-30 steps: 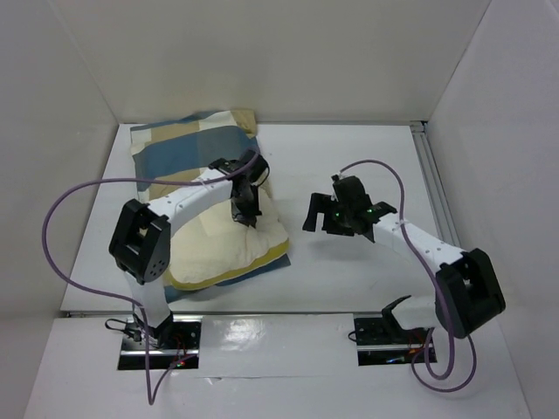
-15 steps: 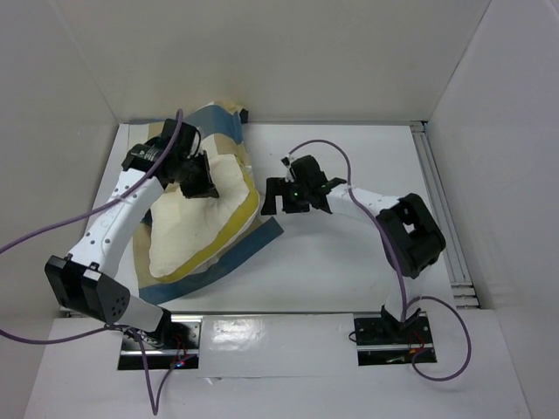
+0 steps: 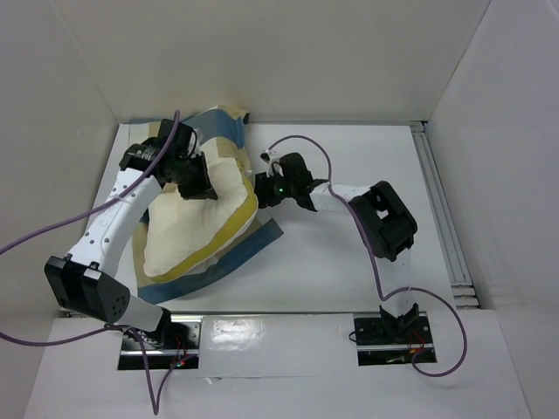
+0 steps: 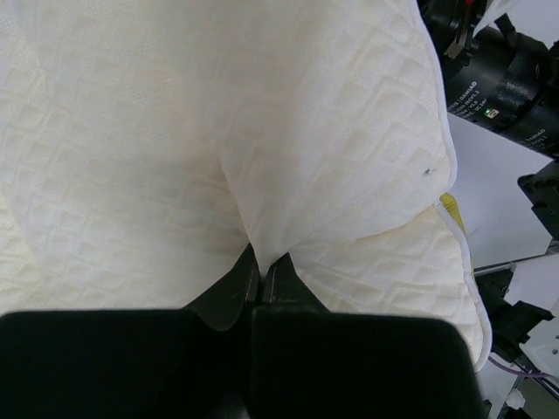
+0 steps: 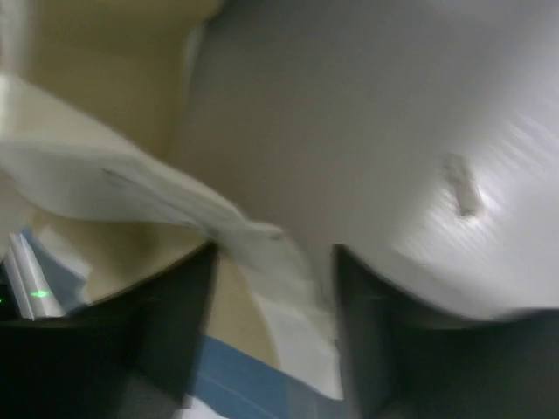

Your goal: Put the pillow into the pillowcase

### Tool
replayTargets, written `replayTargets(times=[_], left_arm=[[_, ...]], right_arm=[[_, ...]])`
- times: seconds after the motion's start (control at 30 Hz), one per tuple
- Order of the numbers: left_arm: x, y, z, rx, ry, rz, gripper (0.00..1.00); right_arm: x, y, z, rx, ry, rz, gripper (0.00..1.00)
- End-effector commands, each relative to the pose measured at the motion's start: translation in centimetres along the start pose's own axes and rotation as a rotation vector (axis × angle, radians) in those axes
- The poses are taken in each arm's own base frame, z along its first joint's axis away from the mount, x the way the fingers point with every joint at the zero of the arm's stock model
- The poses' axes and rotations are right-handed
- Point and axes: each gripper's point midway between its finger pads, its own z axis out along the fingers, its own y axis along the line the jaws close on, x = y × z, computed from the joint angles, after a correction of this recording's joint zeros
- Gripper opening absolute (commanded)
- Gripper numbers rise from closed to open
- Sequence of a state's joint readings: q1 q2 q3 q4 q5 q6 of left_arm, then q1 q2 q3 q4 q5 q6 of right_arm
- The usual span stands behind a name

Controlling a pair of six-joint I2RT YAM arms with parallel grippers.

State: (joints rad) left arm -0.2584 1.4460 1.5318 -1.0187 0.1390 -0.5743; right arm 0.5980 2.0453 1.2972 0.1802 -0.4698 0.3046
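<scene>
White walls enclose a white surface (image 3: 349,253) seen from above, with both arms reaching toward its far left quarter. The pillow (image 3: 196,236) lies there, cream with a yellow edge, its far end drawn up under the left fingers (image 3: 197,185). The pillowcase (image 3: 220,127) shows as blue, tan and cream checks bunched behind the pillow near the back wall. A blue strip of it also runs out from under the pillow's near right edge. The right fingers (image 3: 261,190) sit just beside the pillow's right edge, at the fabric there; contact cannot be judged from this height.

Left wrist view: quilted cream pillow (image 4: 218,131) fills nearly the whole field. The left fingers (image 4: 253,292) are clenched together on a pinched fold of that fabric, which rises from between their tips. The pillow's yellow edge shows at the right, and the dark body of the right arm lies beyond it.

Right wrist view, blurred: the right fingers (image 5: 170,336) stand apart, closing. A pale fabric edge crosses the gap between them without being pinched. Tan cloth lies above it and blue cloth below, matching the checks of the pillowcase (image 5: 253,384). White surface (image 5: 419,131) occupies the right of the field.
</scene>
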Motion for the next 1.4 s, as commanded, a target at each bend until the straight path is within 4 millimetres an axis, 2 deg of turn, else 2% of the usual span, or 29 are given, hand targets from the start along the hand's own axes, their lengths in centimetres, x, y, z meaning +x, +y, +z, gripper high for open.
replayTargets(times=[0.0,0.03,0.07,0.13,0.17,0.2,0.3,0.33,0.37,0.4,0.43,0.47,0.5,0.53,0.57,0.6,0.63,0.7,0.73,0.8,0.97,1.03,1.13,1.2,1.23,1.27,1.3,1.33,1.37], left_arm=[[-1.3,-1.3,-1.7,0.071,-0.078,0.034,0.00],[-1.3,-1.2,-1.4,0.066,-0.069,0.032,0.00],[-1.6,-1.4,-1.3,0.072,-0.081,0.034,0.00],[-1.8,-1.1,-0.3,0.063,-0.083,0.033,0.00],[-1.5,-0.7,0.7,0.052,-0.063,0.029,0.00],[-1.7,-0.9,1.7,0.062,-0.052,0.029,0.00],[-1.5,-0.7,3.5,0.054,-0.014,0.013,0.00],[-1.8,-0.5,4.4,0.023,-0.010,0.018,0.00],[-2.7,-0.9,4.0,0.018,-0.027,0.010,0.00],[-3.0,-1.1,3.9,0.007,-0.032,0.017,0.00],[-3.4,-0.9,4.6,-0.044,-0.032,0.016,0.00],[-3.8,-1.0,4.6,-0.076,-0.033,0.016,0.00],[-4.2,-2.4,3.7,-0.091,-0.037,0.036,0.00],[-4.7,-2.1,4.1,-0.158,-0.059,0.026,0.00],[-4.7,-2.4,5.0,-0.196,-0.061,0.028,0.00],[-4.2,-2.2,7.4,-0.247,-0.032,0.016,0.00],[-3.4,-2.6,8.7,-0.274,-0.018,0.008,0.00],[-3.9,-2.5,10.9,-0.335,-0.072,-0.065,0.00],[-3.7,-2.3,12.7,-0.366,-0.070,-0.079,0.00],[-4.1,-2.9,13.8,-0.388,-0.108,-0.112,0.00],[-4.8,-5.8,16.0,-0.371,-0.154,-0.132,0.00],[-4.8,-7.2,16.8,-0.351,-0.166,-0.100,0.00],[-3.2,-9.5,17.2,-0.324,-0.150,-0.031,0.00],[-1.4,-12.1,17.4,-0.254,-0.117,0.050,0.01],[-0.6,-12.5,17.3,-0.239,-0.093,0.135,0.09],[0.2,-13.0,16.7,-0.227,-0.070,0.175,0.15],[1.4,-13.5,16.2,-0.217,-0.047,0.219,0.38],[1.5,-13.2,15.5,-0.225,-0.036,0.253,0.47],[2.0,-13.1,14.0,-0.224,-0.030,0.263,0.54]], right_arm=[[-4.3,3.8,-0.6,-0.202,-0.150,-0.091,0.38],[-4.1,4.0,-1.0,-0.204,-0.155,-0.094,0.17],[-3.2,2.9,-1.5,-0.169,-0.145,-0.059,0.00],[-3.7,3.7,-3.8,-0.167,-0.165,-0.036,0.00],[-2.3,2.8,-4.7,-0.135,-0.150,0.000,0.00],[-3.2,4.1,-6.8,-0.128,-0.176,0.003,0.00],[-3.3,5.6,-10.2,-0.106,-0.189,0.005,0.00],[-3.7,7.1,-12.4,-0.107,-0.192,0.003,0.00],[-4.0,7.4,-13.7,-0.097,-0.195,-0.010,0.00],[-5.3,8.3,-15.0,-0.091,-0.217,-0.019,0.00],[-5.2,9.2,-16.9,-0.072,-0.201,-0.017,0.00],[-5.1,9.7,-17.8,-0.063,-0.179,-0.003,0.00],[-5.8,10.8,-19.3,-0.066,-0.185,-0.007,0.00],[-3.8,10.4,-19.8,-0.048,-0.103,0.044,0.00],[-3.1,10.7,-20.3,-0.054,-0.077,0.056,0.00],[-0.7,10.2,-20.2,-0.048,-0.023,0.087,0.00],[0.8,10.6,-20.6,-0.063,0.006,0.095,0.00],[4.1,9.8,-20.9,-0.041,0.062,0.155,0.00],[6.7,9.0,-20.9,-0.023,0.111,0.187,0.00],[8.6,9.2,-22.2,0.011,0.141,0.228,0.00],[10.0,8.8,-25.0,0.119,0.136,0.269,0.00],[11.5,8.2,-25.5,0.165,0.188,0.299,0.00],[11.7,7.2,-26.3,0.248,0.190,0.313,0.00],[10.9,5.9,-27.0,0.340,0.155,0.316,0.00],[11.0,5.3,-27.3,0.393,0.167,0.332,0.00],[9.7,4.6,-27.9,0.458,0.129,0.315,0.12],[9.5,4.1,-28.4,0.503,0.142,0.317,0.43],[8.6,3.9,-28.9,0.529,0.116,0.297,0.70],[6.3,3.6,-29.5,0.574,0.050,0.274,0.87]])
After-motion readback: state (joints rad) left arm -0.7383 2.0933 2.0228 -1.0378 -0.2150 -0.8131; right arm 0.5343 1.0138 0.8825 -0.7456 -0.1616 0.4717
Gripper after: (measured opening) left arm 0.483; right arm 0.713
